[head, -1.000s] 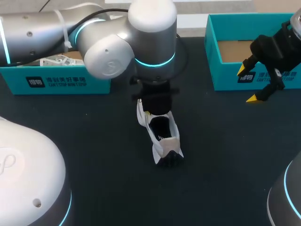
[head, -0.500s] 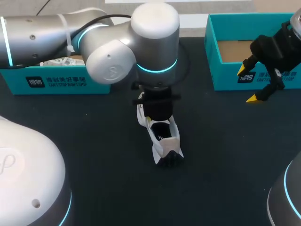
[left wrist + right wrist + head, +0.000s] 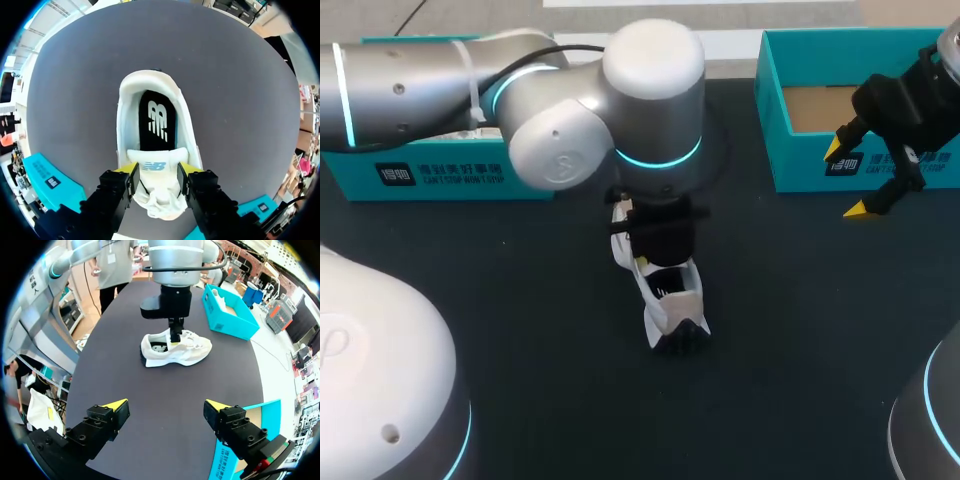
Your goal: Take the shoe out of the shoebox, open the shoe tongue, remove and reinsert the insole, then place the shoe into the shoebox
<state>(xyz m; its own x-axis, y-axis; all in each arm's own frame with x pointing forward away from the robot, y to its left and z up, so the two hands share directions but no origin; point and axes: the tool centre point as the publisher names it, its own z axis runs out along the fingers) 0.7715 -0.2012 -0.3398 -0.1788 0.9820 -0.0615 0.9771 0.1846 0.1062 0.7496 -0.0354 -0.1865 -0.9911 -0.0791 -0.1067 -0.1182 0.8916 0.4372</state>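
Now your left claw (image 3: 157,175) is clamping the tongue (image 3: 157,161) of the shoe (image 3: 150,82): its two yellow tips are pressing on the tongue from both sides. The claw is pointing down into the front half of the shoe, and the tongue is standing up between the fingers. Ahead of the claw the shoe mouth is lying open, and the black insole (image 3: 157,117) is showing inside, flat on the bottom. Your left arm (image 3: 550,110) is coming in from the left and hanging above the shoe (image 3: 670,300), so in the head view it is hiding the toe part.

The shoe is standing on its sole near the middle of the dark table (image 3: 800,330), outside of both boxes. Its heel is pointing to the robot and its toe is pointing away.

Your right claw (image 3: 167,407) is holding nothing, and its fingers are standing far apart. It is hovering above the table at the right side, well apart from the shoe (image 3: 175,347) and just in front of the right box (image 3: 767,100). The left box (image 3: 430,175) is sitting at the far left, behind your left arm.
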